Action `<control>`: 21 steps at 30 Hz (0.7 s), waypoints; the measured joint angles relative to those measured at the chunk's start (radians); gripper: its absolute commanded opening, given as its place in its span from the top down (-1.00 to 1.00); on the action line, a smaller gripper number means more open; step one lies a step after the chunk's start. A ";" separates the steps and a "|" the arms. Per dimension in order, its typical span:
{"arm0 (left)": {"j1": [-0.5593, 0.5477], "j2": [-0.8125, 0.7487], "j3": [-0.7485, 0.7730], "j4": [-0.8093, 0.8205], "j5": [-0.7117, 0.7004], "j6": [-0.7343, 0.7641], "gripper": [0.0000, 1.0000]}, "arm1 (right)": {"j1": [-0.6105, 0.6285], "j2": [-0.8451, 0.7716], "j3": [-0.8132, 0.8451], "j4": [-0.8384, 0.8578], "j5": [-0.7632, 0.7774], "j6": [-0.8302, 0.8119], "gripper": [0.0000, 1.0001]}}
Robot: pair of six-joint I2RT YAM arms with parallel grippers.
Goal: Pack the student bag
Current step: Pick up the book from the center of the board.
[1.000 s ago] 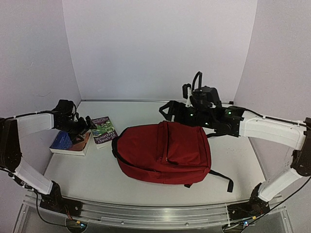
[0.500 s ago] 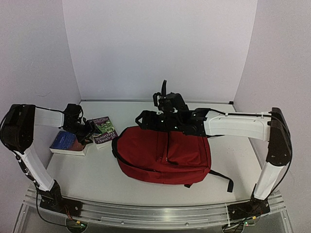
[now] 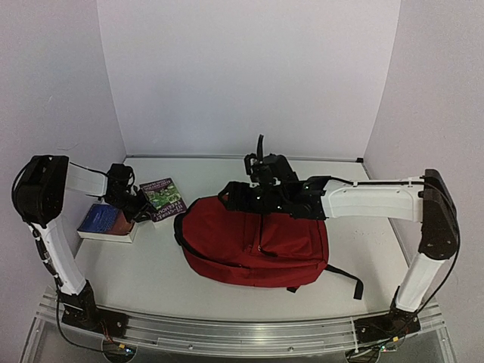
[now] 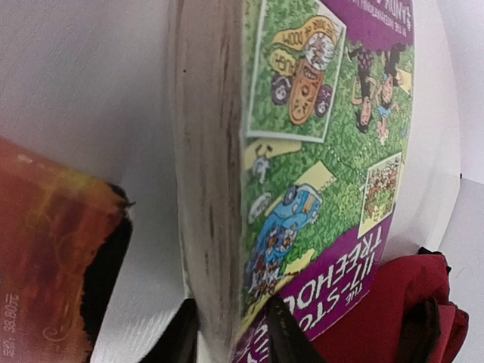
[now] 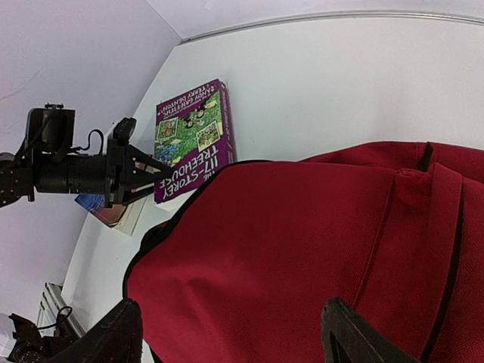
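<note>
The student bag [image 3: 257,240], dark red with black straps, lies flat in the middle of the table and fills the right wrist view [image 5: 302,249]. A purple and green picture book [image 3: 163,198] lies just left of it. My left gripper [image 3: 141,206] is shut on that book's near edge; in the left wrist view both fingers [image 4: 281,333] press the page block and cover [image 4: 325,151]. My right gripper [image 3: 231,198] hovers open over the bag's upper left part, its fingertips [image 5: 113,336] wide apart with only red fabric below them.
A blue book [image 3: 98,219] lies on a white-edged book at the far left, beside my left arm; its orange cover [image 4: 45,257] shows in the left wrist view. A black strap [image 3: 348,278] trails from the bag's right. White walls enclose the table.
My left gripper has closed on the purple book's edge. My right arm swung left from the table's back right to over the bag's upper left part.
</note>
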 measured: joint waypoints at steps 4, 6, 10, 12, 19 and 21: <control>-0.002 0.014 0.021 0.029 0.007 0.002 0.99 | 0.000 -0.011 -0.014 0.000 0.007 0.003 -0.56; -0.004 0.019 0.022 0.039 0.007 0.002 0.99 | 0.000 -0.016 -0.015 0.000 0.010 0.003 -0.56; -0.006 0.018 0.002 0.087 0.015 0.001 1.00 | 0.000 -0.028 -0.017 0.001 0.018 0.003 -0.56; -0.005 0.008 -0.024 0.125 0.018 0.001 1.00 | 0.000 -0.033 -0.019 0.001 0.019 0.003 -0.56; -0.009 -0.150 -0.172 0.138 0.033 -0.012 1.00 | 0.000 -0.034 -0.022 0.001 0.021 0.003 -0.55; -0.011 -0.216 -0.207 0.108 0.033 -0.024 1.00 | 0.000 -0.034 -0.022 0.001 0.020 0.004 -0.55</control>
